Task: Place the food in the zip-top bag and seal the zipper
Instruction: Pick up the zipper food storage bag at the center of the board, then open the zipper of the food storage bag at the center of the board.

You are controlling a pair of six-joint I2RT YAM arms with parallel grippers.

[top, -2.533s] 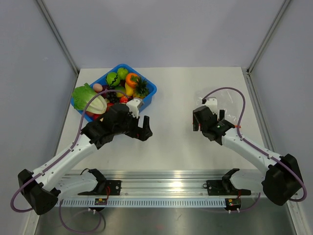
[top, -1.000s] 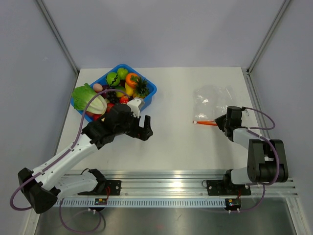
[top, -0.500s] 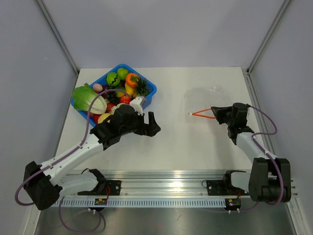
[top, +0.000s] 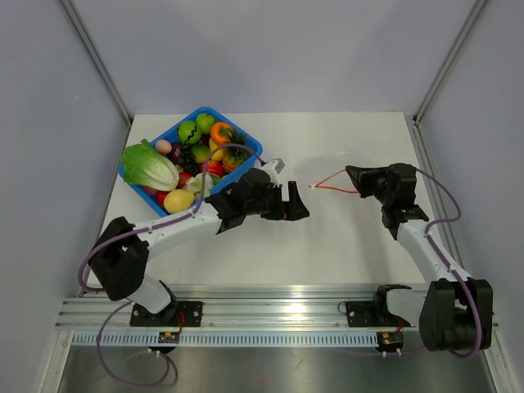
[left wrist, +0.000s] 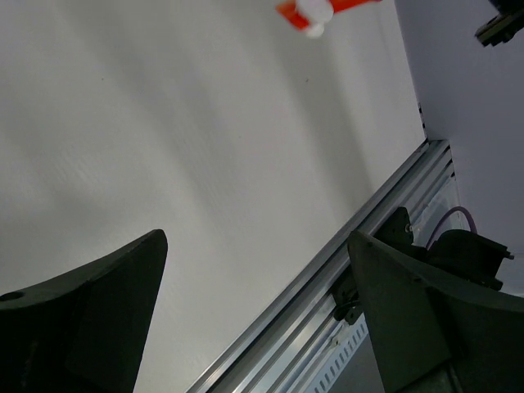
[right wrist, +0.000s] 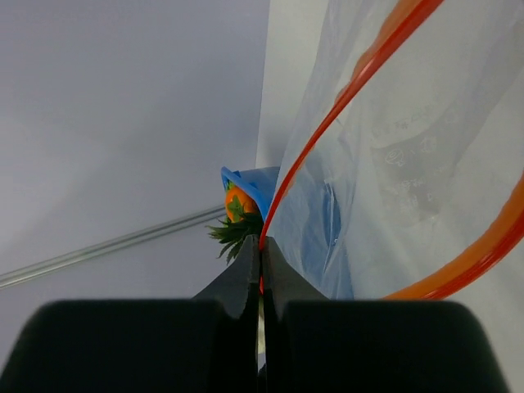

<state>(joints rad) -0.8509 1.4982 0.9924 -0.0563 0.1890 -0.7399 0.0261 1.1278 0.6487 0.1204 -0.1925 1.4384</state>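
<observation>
The food (top: 196,151) lies heaped in a blue bin (top: 250,147), with a leafy lettuce (top: 149,166) at its left end. My right gripper (top: 352,173) (right wrist: 262,246) is shut on the zipper (top: 334,190) (right wrist: 327,123), the red-orange strip of the clear zip-top bag (right wrist: 409,164), and holds it off the table. The strip spreads in a V toward a white slider tab (top: 311,187) (left wrist: 315,12). My left gripper (top: 296,205) (left wrist: 258,311) stands open and empty just left of that slider, over bare table.
The bin's corner, an orange toy and spiky green leaves (right wrist: 236,221) show past the right jaws. A metal rail (top: 278,299) runs along the near table edge. Grey walls close in the table on both sides and at the back.
The left arm has stretched right from beside the bin to just short of the bag's slider. The right gripper has raised the bag's strip off the table and carried it up and left.
</observation>
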